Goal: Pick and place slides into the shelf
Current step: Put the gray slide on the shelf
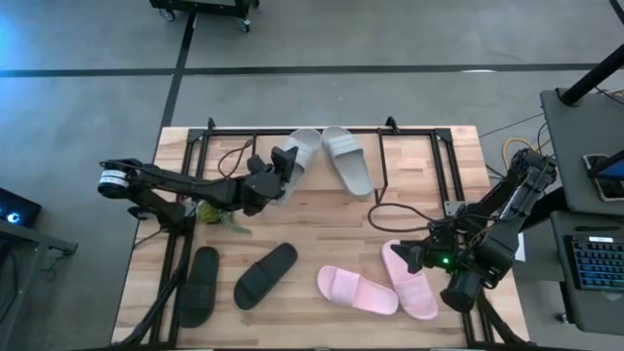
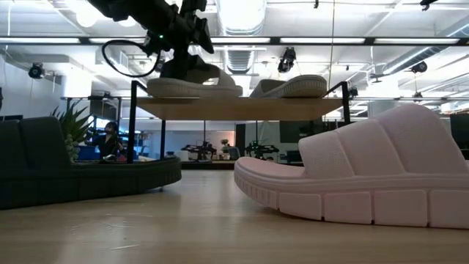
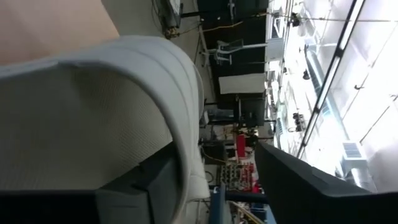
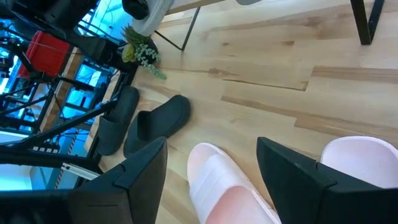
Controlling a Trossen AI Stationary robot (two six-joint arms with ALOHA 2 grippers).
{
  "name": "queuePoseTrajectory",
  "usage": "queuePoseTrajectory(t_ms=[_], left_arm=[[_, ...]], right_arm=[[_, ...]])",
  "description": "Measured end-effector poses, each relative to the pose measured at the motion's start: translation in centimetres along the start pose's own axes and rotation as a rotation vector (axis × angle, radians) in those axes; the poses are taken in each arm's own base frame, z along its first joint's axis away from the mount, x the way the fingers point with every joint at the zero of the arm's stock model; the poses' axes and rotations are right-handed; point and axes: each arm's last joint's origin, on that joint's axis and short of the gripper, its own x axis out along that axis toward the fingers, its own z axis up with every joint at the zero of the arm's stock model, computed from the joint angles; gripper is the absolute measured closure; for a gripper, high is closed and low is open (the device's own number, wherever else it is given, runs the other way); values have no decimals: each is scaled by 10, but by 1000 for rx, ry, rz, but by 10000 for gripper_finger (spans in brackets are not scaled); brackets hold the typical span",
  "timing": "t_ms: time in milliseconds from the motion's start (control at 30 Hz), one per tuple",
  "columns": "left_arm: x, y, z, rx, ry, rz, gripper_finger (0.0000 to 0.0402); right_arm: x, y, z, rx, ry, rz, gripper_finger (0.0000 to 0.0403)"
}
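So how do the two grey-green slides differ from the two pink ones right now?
The grey-green slides sit up on the shelf; the pink slides lie on the table. The open left gripper is at one grey-green slide; the open right gripper hovers over the pink pair. Both pairs lie strap up.

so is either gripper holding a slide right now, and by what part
Nothing held: left gripper is open around the grey slide's strap on the shelf; right gripper is open.
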Motion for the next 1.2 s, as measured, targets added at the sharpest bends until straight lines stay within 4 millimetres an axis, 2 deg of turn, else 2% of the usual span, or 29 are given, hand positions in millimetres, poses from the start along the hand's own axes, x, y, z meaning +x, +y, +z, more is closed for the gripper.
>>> queuePoseTrajectory(t_ms=[500,600,933,1200], left_arm=[[0,2,0,3,38,-6,220],[-1,1,1,-49,39,-3,220],[-2,-12,7,46,43,223,221],[-4,-18,6,52,81,264,221]], right_arm=[[0,0,0,6,1,2,165],[0,0,0,7,1,2,165],[0,0,0,8,2,3,165],[0,0,0,2,1,3,165]])
